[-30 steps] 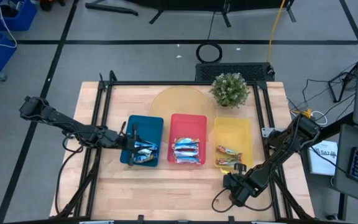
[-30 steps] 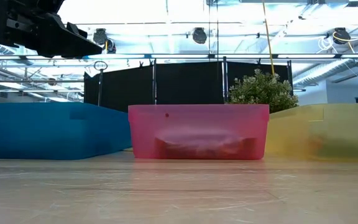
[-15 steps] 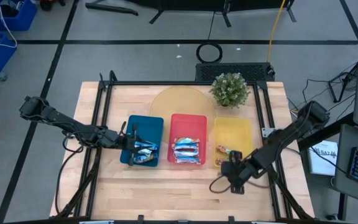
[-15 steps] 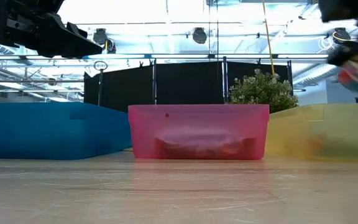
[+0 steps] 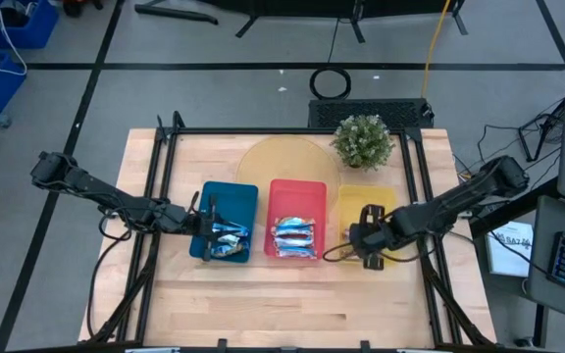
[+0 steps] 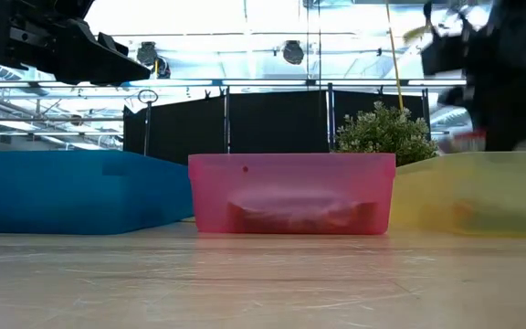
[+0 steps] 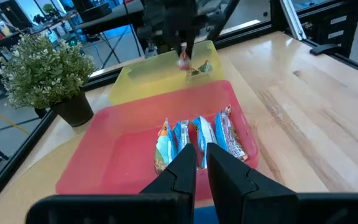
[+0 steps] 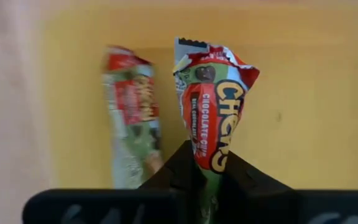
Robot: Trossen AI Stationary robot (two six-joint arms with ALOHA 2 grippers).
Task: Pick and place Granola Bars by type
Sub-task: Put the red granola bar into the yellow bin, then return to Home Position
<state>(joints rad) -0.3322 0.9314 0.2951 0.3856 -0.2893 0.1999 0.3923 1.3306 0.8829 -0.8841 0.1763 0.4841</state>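
My right gripper is shut on an orange-red granola bar above the yellow tray. A second orange-red bar lies flat on that tray's floor. Several silvery-blue bars lie side by side in the red tray. More blue bars lie in the blue tray. My left gripper is slightly open and empty, hovering at the blue tray's left side. In the low view my right gripper shows dark above the yellow tray's wall. My right gripper pinches one end of the orange-red bar's wrapper between its two fingers. The bar runs on straight beyond the fingertips, toward the tray floor. It is lifted clear of the yellow tray, its crimped free end touching nothing.
A potted plant stands at the far side behind the yellow tray, beside a round pale mat. A black frame runs along the table's left and right sides. Bare wood lies near the front edge.
My right gripper has travelled from the bare wood near the table's near edge toward the far edge, ending over the yellow tray with the orange-red bar in its fingers. Its arm has swung round with it. My left arm has kept still.
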